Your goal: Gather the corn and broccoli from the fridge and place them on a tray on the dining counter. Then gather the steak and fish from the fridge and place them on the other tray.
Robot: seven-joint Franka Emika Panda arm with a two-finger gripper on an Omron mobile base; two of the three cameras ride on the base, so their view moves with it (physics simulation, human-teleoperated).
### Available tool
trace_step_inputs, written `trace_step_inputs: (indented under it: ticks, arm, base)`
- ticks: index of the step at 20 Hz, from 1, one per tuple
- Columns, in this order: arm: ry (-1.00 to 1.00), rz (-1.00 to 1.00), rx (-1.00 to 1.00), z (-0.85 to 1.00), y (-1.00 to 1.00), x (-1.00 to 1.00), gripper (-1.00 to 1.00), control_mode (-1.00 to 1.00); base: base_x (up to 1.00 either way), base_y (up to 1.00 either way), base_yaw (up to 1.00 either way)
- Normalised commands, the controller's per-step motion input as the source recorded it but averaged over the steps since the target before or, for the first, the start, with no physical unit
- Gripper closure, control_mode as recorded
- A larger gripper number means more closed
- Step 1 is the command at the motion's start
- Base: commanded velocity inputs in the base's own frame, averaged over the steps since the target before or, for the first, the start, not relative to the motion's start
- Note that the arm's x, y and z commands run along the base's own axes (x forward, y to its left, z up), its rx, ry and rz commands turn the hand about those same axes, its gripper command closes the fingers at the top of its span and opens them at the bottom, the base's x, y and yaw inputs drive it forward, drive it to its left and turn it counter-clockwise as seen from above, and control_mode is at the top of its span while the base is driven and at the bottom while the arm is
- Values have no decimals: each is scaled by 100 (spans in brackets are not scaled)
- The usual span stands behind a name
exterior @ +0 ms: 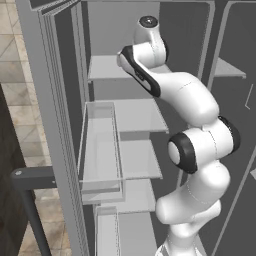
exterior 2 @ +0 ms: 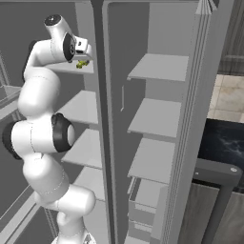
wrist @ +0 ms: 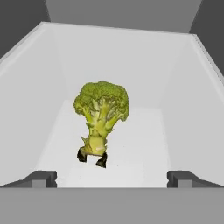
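Fridge [exterior: 60,100]: you have it open in front of you, grey inside, with pale shelves [exterior 2: 159,66] stacked on both sides of a dark centre post.
Arm: yours reaches up to the upper shelf on the left side of the fridge.
Gripper [wrist: 112,179]: your jaws stand wide apart and hold nothing; both fingertips [wrist: 41,178] sit low at the two sides of the hand view.
Broccoli [wrist: 101,118]: it lies on the pale shelf ahead of your hand, between the lines of the two fingertips, apart from both. Head points away from you, stalk towards you. From the right base view you see it as a small green bit [exterior 2: 82,64] just beside the hand.
Door bins [exterior: 100,150]: clear ones on the open left door.
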Motion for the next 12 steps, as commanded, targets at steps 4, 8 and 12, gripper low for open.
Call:
trace_step_inputs:
  ticks: [4, 8, 12]
  arm:
    - [7, 0, 0, 0, 9, 29, -100, -100]
    - [1, 0, 0, -1, 0, 31, -100, -100]
    - [0, 0, 0, -1, 1, 41, -100, -100]
  base:
    - [0, 0, 0]
    - [0, 0, 0]
    - [0, 0, 0]
